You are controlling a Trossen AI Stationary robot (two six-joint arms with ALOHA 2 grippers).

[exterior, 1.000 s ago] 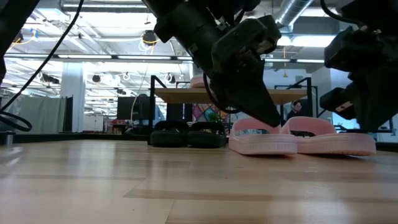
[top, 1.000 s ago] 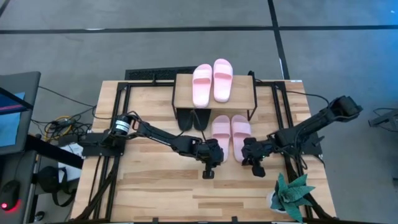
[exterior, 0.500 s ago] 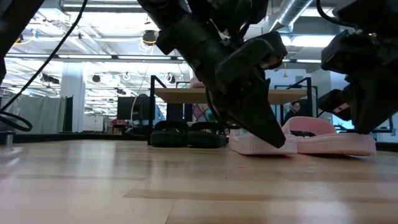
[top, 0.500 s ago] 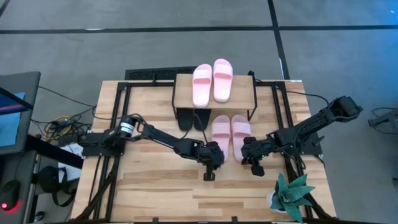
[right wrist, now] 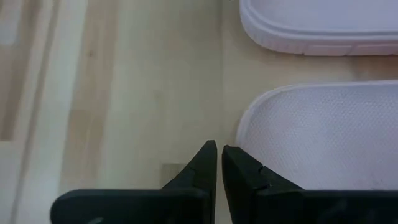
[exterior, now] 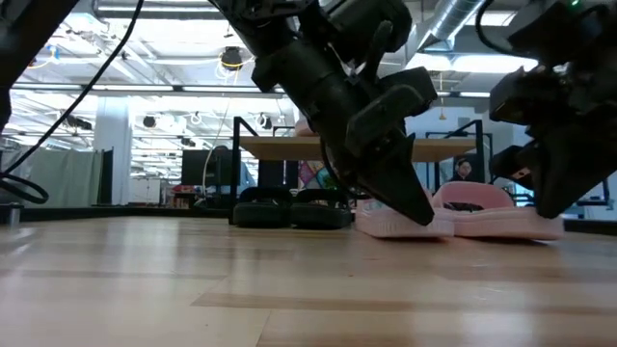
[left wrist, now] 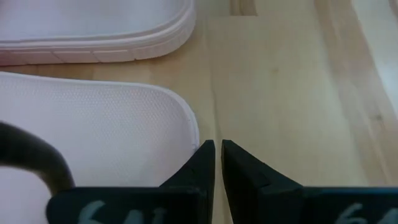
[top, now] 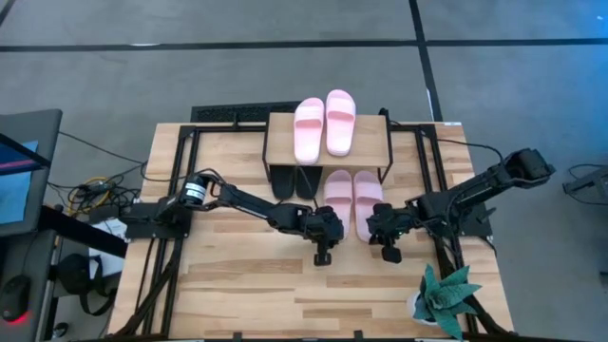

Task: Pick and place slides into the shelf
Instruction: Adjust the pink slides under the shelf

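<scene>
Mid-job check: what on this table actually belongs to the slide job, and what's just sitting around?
Job:
pink pair on the tabletop
pink pair on the shelf top
black pair under the shelf
shelf
left gripper and right gripper, both shut at the tabletop pair's heels

Bystander:
potted plant

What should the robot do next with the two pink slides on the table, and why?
Probably push them farther under the shelf. Both shut grippers, left gripper and right gripper, sit at the heels of the pink slides, which lie only partly beneath it.
</scene>
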